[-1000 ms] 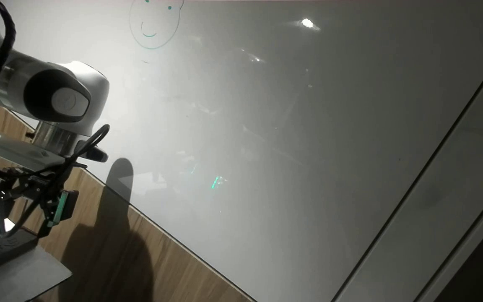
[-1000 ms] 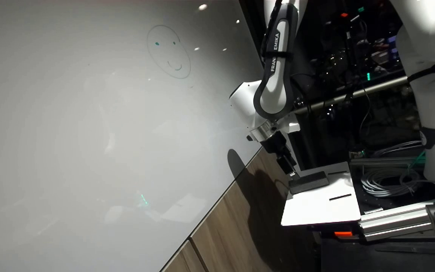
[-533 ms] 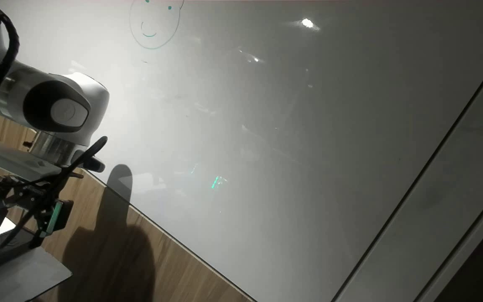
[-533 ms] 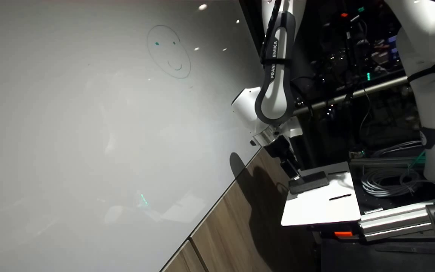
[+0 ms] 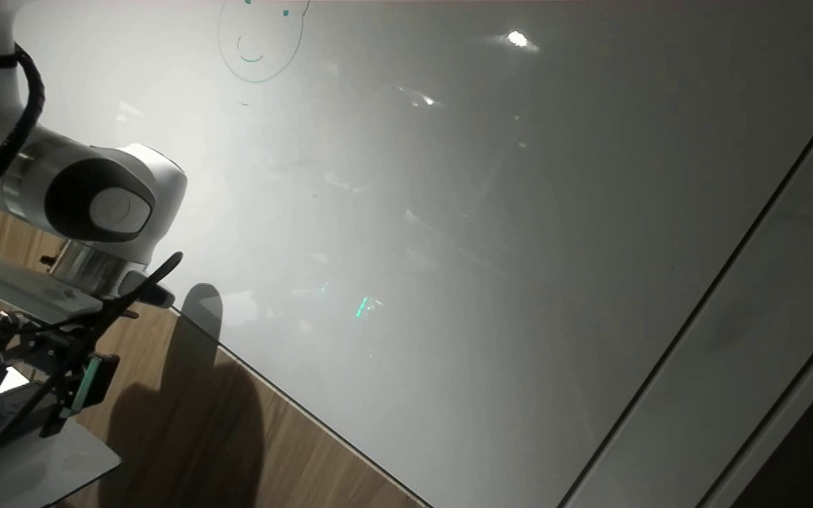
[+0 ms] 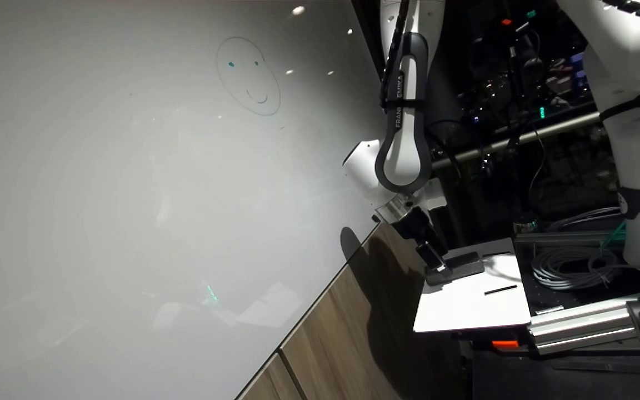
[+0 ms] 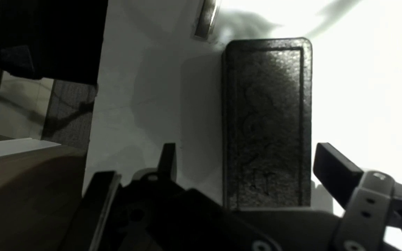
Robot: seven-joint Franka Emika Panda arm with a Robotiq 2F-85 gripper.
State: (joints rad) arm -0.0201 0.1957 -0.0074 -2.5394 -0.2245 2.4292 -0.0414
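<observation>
A dark rectangular block [image 7: 267, 115] with a rimmed, rough-looking top lies on a white plate [image 7: 361, 115]. In the wrist view my gripper [image 7: 245, 153] stands wide open over the block's near end. One finger [image 7: 168, 160] appears off to the left with bare plate between it and the block. The other finger [image 7: 337, 170] shows close by the block's right edge; whether it touches cannot be told. An exterior view has the gripper [image 6: 441, 269] low at the end of the block [image 6: 467, 266]. Elsewhere a cable partly covers the gripper [image 5: 15, 413].
A large whiteboard [image 6: 131, 222] carries a green smiley drawing [image 6: 263, 101]. Wood panelling [image 5: 293, 437] runs below its edge. Two dark strips, one a short strip [image 6: 500, 289], lie on the plate. Coiled cables [image 6: 567, 269] and a metal rail [image 6: 584, 328] sit beside it.
The arm and gripper have come down toward the plate in both exterior views, bringing the fingertips lower at the block. The jaws have stayed open, and the block has not moved.
</observation>
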